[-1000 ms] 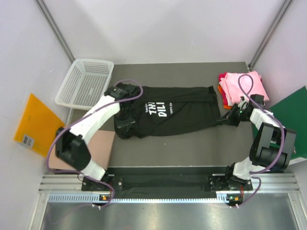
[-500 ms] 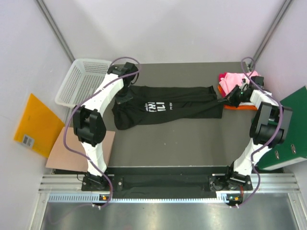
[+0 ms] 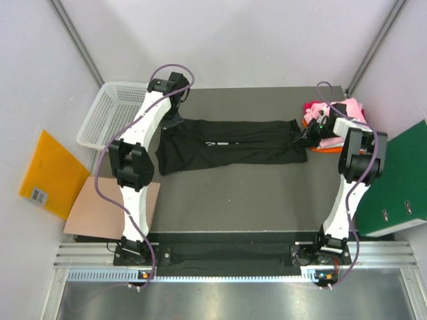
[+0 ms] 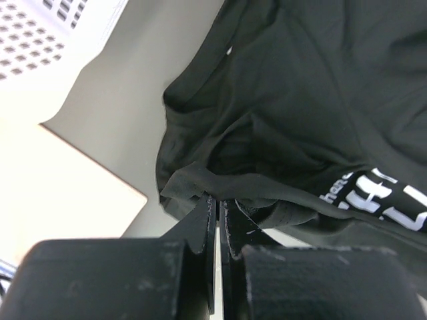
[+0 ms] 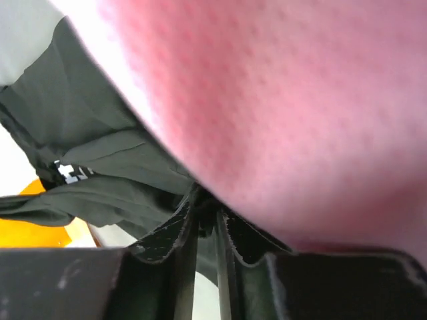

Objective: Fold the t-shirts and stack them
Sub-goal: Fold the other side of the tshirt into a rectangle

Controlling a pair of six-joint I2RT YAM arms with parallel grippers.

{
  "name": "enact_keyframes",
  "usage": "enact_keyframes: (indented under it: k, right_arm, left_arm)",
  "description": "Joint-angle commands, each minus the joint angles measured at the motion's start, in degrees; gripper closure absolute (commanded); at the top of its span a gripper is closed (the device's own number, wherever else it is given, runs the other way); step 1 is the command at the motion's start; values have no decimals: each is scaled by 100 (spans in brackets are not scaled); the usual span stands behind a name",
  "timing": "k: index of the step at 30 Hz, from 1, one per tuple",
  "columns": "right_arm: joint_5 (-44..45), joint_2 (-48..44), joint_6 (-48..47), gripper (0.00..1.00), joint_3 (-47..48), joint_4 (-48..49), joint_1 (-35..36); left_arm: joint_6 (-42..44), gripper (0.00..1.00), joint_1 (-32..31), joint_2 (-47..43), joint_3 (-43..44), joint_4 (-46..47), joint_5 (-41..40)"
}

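The black t-shirt lies stretched across the back of the dark table, folded lengthwise, with only a sliver of white lettering showing. My left gripper is shut on its left edge; in the left wrist view the fingers pinch a fold of black cloth. My right gripper is shut on the shirt's right end; the right wrist view shows black cloth pinched, with the pink tee close above. The stack of folded pink, orange and red tees sits at the back right, right by this gripper.
A white mesh basket stands off the table's back left corner. A tan board and an orange envelope lie at the left. A green folder stands at the right.
Both grippers have moved toward the back of the table, pulling the shirt's near edge over itself. The lettering is now almost hidden and the shirt is a narrower band.
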Motion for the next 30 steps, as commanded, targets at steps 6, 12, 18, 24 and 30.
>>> enact_keyframes:
  k: [6, 12, 18, 24, 30]
  right_arm:
    - [250, -204, -161, 1, 231, -65, 92]
    - [232, -494, -171, 0, 126, 67, 101]
    - [127, -696, -188, 0, -15, 129, 118]
    - [118, -924, -170, 0, -200, 269, 118]
    - [793, -1459, -767, 0, 115, -73, 381]
  left_arm:
    - [443, 100, 153, 776, 997, 328, -56]
    - [786, 100, 390, 1146, 1428, 1074, 216]
    - [980, 100, 495, 1234, 1446, 2007, 655]
    - [857, 50, 706, 1664, 1691, 2237, 1130]
    - [900, 1, 786, 1569, 1553, 2437, 1719]
